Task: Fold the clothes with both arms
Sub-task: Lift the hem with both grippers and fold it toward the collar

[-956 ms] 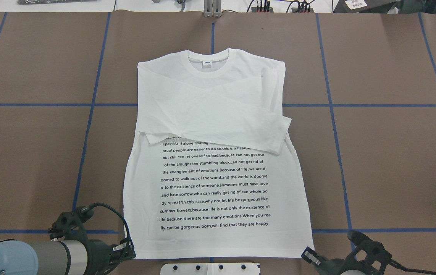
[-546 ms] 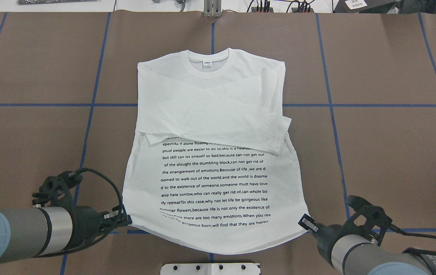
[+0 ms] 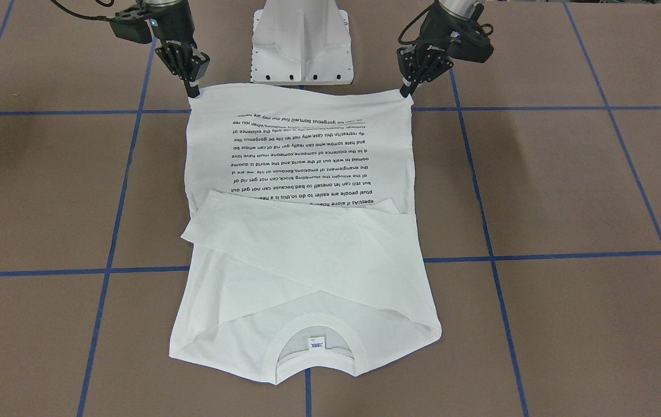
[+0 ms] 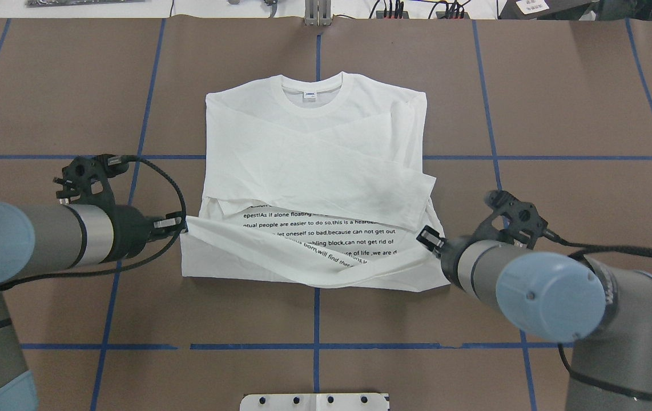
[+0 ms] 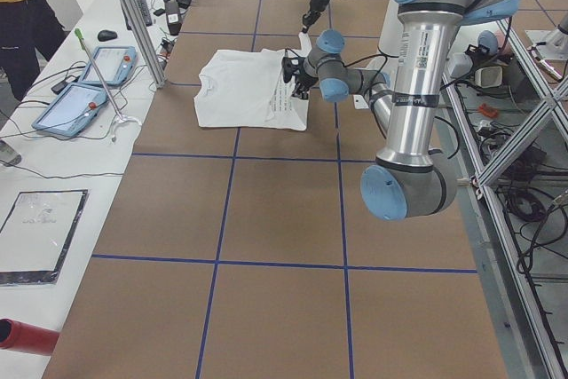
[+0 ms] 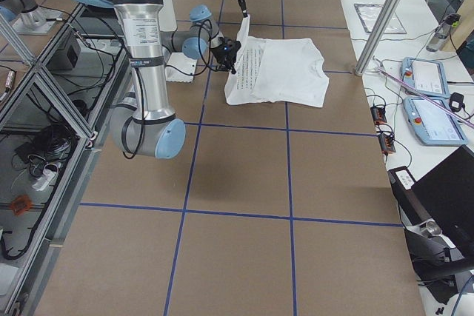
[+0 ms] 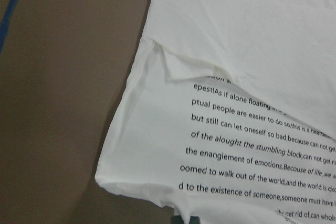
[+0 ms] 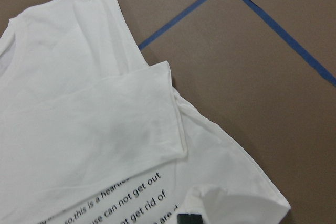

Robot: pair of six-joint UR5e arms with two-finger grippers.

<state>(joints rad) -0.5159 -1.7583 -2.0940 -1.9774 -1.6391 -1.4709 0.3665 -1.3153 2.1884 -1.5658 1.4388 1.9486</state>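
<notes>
Your left gripper (image 4: 182,226) clenched on shirt (image 4: 314,148) hem (image 4: 257,254) corner, right gripper (image 4: 427,237) clenched on opposite corner, hem lifted, sagging over the print (image 4: 326,231), sleeves (image 4: 360,182) crossed below collar (image 4: 310,111)

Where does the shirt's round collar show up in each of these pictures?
Front-facing: collar bottom centre, nearest the camera.
Overhead: top centre.
Exterior left: left edge of the shirt.
Exterior right: shirt's right edge.
Left wrist: not clearly in it.
Right wrist: partly in it, upper left edge.
Landmark: the black printed text, always on the half opposite the collar.
</notes>
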